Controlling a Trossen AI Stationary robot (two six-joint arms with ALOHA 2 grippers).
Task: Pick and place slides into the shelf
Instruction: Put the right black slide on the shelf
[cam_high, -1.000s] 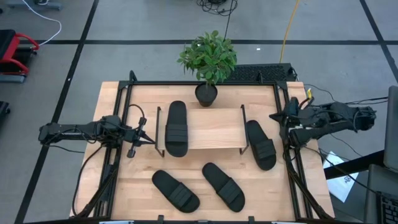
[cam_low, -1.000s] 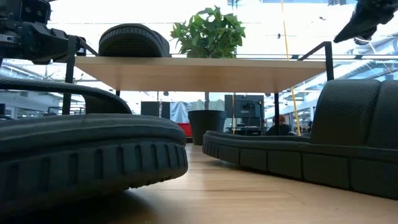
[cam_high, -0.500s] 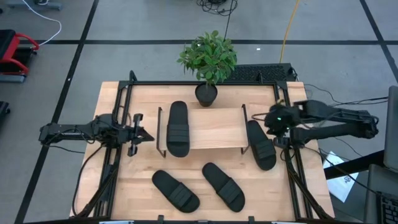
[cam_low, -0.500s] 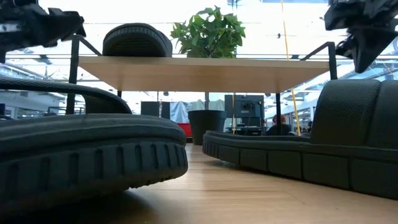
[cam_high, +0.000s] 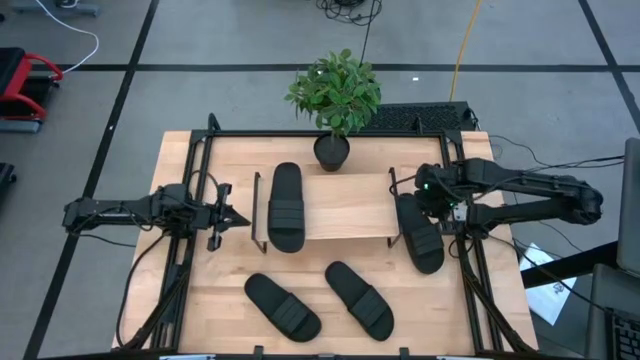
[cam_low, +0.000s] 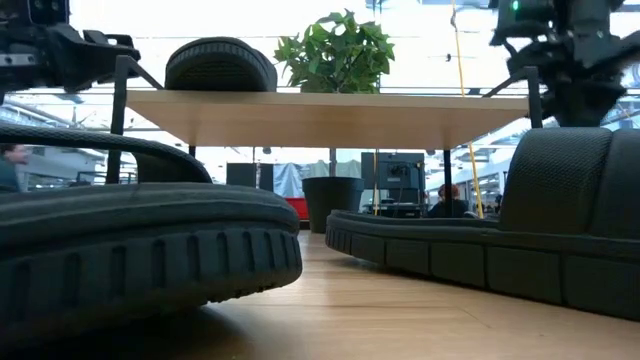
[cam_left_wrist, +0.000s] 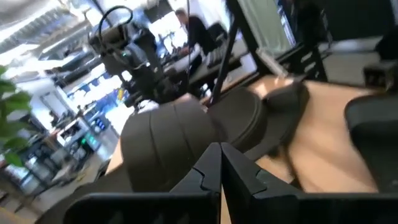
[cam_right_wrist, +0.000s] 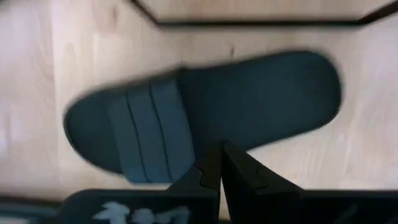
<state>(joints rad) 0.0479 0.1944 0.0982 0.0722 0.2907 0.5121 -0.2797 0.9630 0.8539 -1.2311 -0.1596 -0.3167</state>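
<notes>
The shelf (cam_high: 345, 205) stands mid-table. One black slide (cam_high: 284, 207) lies on the left part of its wood top. It also shows in the low view (cam_low: 220, 65) and the left wrist view (cam_left_wrist: 180, 134). A second slide (cam_high: 420, 232) lies flat on the table right of the shelf. Two more slides (cam_high: 283, 307) (cam_high: 358, 299) lie near the front edge. My right gripper (cam_right_wrist: 221, 163) is shut and points down over the right slide (cam_right_wrist: 205, 115), above its far end (cam_high: 432, 198). My left gripper (cam_left_wrist: 221, 163) is shut and empty, left of the shelf (cam_high: 238, 217).
A potted plant (cam_high: 332, 150) stands behind the shelf at the far edge. A black metal frame (cam_high: 200, 150) runs along the table's sides. Bare tabletop (cam_high: 330, 250) lies between the shelf and the two front slides.
My right gripper has come down over the slide right of the shelf, and has tipped to point down at it. The slides have stayed where they were.
</notes>
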